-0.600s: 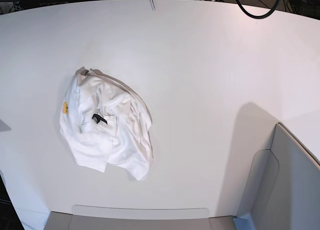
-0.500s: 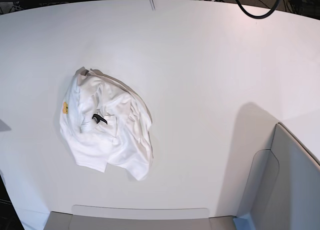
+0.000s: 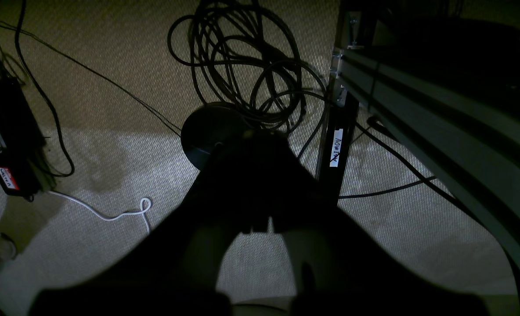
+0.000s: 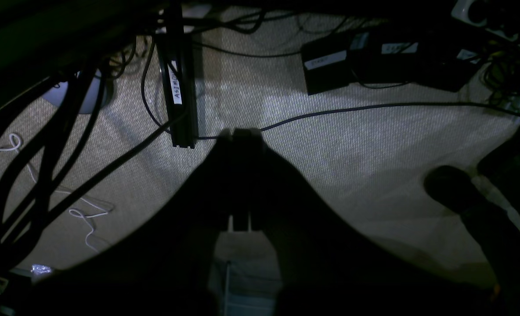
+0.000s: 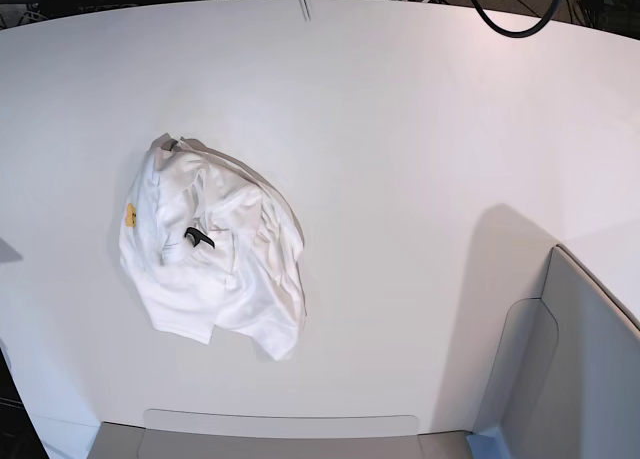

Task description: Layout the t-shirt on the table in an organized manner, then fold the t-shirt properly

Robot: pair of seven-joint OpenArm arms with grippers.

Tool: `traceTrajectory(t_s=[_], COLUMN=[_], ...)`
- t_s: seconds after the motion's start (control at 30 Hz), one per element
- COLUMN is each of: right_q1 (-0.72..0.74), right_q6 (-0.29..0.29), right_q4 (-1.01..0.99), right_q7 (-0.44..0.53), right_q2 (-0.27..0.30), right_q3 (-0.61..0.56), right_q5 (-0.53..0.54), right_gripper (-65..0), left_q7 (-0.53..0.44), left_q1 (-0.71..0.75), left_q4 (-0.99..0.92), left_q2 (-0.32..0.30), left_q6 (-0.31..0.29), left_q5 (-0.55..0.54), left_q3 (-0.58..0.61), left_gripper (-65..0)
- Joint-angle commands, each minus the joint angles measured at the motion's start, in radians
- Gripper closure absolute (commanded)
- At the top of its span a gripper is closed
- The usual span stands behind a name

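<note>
Left wrist view: the left gripper (image 3: 260, 184) is a dark silhouette with its jaws together, holding nothing, hanging over a carpeted floor (image 3: 110, 109). A coil of black cables (image 3: 247, 70) lies beyond it, a white cord (image 3: 110, 215) to one side, and a black frame post (image 3: 337, 145) with a white label stands alongside. Right wrist view: the right gripper (image 4: 241, 175) is likewise closed and empty above the same carpet, near a labelled black post (image 4: 178, 96) and a black box (image 4: 330, 66). Base view: the t-shirt (image 5: 215, 244) lies crumpled in a heap on the table (image 5: 420, 139), toward its left edge, the black neck label (image 5: 198, 237) showing on top and a yellow patch at the shirt's left side. Neither arm appears over the table. A grey panel (image 5: 575, 369) stands at the near right corner.
</note>
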Motion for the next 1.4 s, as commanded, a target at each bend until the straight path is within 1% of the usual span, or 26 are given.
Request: traceTrajectory(t_s=[0.0, 0.4, 0.5, 0.57, 0.73, 0.87, 0.97, 1.2, 1.37], right_q1=[-0.003, -0.004, -0.021, -0.046, -0.132, -0.192, -0.250, -0.439, -0.577], right_q6=[0.002, 0.002, 0.002, 0.002, 0.002, 0.002, 0.002, 0.002, 0.002], right_q4=[0.002, 0.002, 0.003, 0.049, 0.187, 0.255, 0.318, 0.550, 0.731], right_q7=[0.005, 0.004, 0.005, 0.005, 0.005, 0.005, 0.005, 0.005, 0.005], right_q2=[0.003, 0.004, 0.006, 0.021, 0.039, 0.046, 0.058, 0.064, 0.062], right_q3=[-0.001, -0.001, -0.001, -0.001, -0.001, -0.001, -0.001, -0.001, -0.001], right_q5=[-0.001, -0.001, -0.001, -0.001, -0.001, -0.001, -0.001, -0.001, 0.001], right_gripper=[-0.1, -0.1, -0.1, -0.1, -0.1, 0.0, 0.0, 0.0, 0.0], left_q7=[-0.010, -0.019, -0.019, -0.019, -0.019, -0.019, -0.019, -0.011, -0.010], left_q1=[0.006, 0.019, 0.047, 0.098, 0.177, 0.250, 0.326, 0.550, 0.711], left_q4=[0.001, 0.003, 0.058, 0.119, 0.224, 0.293, 0.383, 0.680, 0.899], left_q2=[0.003, 0.000, -0.001, -0.004, -0.021, -0.027, -0.050, -0.072, -0.075], left_q6=[0.007, 0.007, 0.007, 0.007, 0.007, 0.007, 0.007, 0.007, 0.007], left_q5=[-0.004, -0.004, -0.004, -0.004, -0.005, -0.005, -0.005, -0.007, -0.007], left_q3=[-0.002, -0.002, -0.004, -0.004, -0.004, -0.004, -0.005, -0.005, -0.005], left_gripper=[-0.2, -0.1, -0.1, -0.1, -0.1, -0.1, 0.0, 0.0, 0.0])
